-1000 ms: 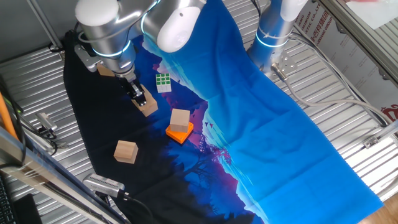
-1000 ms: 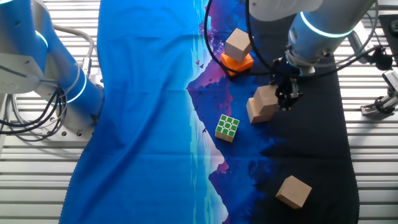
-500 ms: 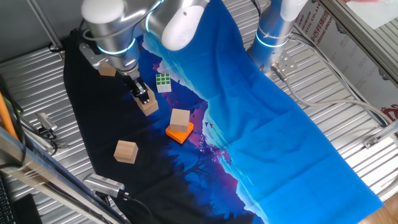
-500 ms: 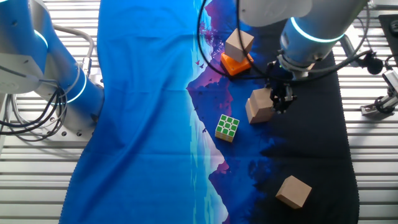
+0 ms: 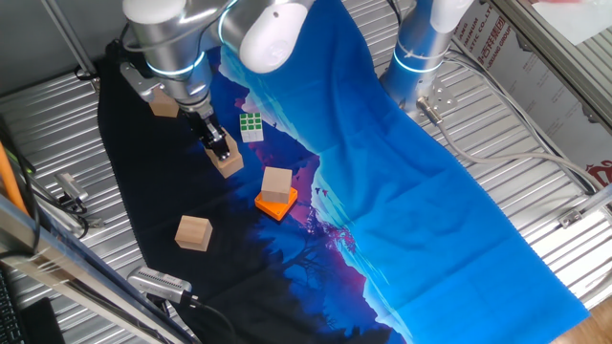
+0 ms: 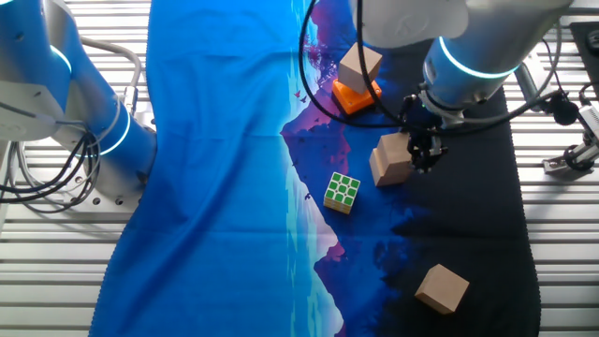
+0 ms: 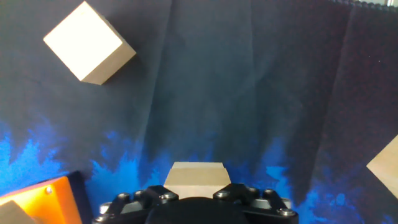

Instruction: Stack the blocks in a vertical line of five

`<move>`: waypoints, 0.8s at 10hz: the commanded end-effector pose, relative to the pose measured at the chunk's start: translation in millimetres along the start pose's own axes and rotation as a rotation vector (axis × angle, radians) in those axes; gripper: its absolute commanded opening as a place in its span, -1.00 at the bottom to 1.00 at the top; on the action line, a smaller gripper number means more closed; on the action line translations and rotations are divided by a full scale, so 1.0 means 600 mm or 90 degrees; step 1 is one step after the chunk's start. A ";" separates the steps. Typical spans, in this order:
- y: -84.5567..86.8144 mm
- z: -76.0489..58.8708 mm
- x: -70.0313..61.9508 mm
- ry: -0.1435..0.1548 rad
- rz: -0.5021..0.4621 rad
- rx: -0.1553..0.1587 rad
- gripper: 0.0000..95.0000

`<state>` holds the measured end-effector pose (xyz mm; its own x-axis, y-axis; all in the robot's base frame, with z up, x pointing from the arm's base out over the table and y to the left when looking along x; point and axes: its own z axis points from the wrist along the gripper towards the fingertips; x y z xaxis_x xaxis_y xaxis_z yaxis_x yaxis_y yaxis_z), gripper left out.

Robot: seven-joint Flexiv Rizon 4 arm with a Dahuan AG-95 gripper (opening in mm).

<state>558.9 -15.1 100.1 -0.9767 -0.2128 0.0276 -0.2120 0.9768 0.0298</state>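
Note:
My gripper [image 5: 219,146] [image 6: 423,150] [image 7: 196,188] is shut on a tan wooden block [image 5: 229,162] [image 6: 391,159] [image 7: 196,173] low over the dark cloth. A second block [image 5: 276,182] [image 6: 359,65] rests on the flat orange square [image 5: 275,204] [image 6: 352,95] [image 7: 43,198], a short way from the held one. A third block [image 5: 193,232] [image 6: 442,287] [image 7: 87,42] lies alone on the black part of the cloth. Another block [image 5: 164,106] [image 7: 388,165] peeks out behind the arm's wrist, mostly hidden.
A green-and-white puzzle cube [image 5: 251,126] [image 6: 343,192] lies close to the held block on the cloth [image 5: 402,191]. A second robot base [image 5: 421,48] [image 6: 84,122] stands at the cloth's far side. Ribbed metal table [image 5: 57,124] and clamps [image 6: 571,159] border the cloth.
The arm's upper joints have shifted a little. The gripper and the block between its fingers stay almost in the same spot. The other blocks have not moved.

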 end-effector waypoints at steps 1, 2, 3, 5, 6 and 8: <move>0.002 -0.005 0.002 0.003 0.004 -0.011 1.00; 0.003 -0.013 0.006 0.002 0.011 -0.022 1.00; -0.001 -0.029 0.011 0.002 0.017 -0.036 1.00; -0.039 -0.064 0.019 0.006 -0.017 -0.047 1.00; -0.058 -0.079 0.024 0.011 -0.034 -0.050 1.00; -0.104 -0.084 0.035 0.016 -0.082 -0.032 0.20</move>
<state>554.0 -75.4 147.5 -0.9564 -0.2892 0.0398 -0.2825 0.9512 0.1241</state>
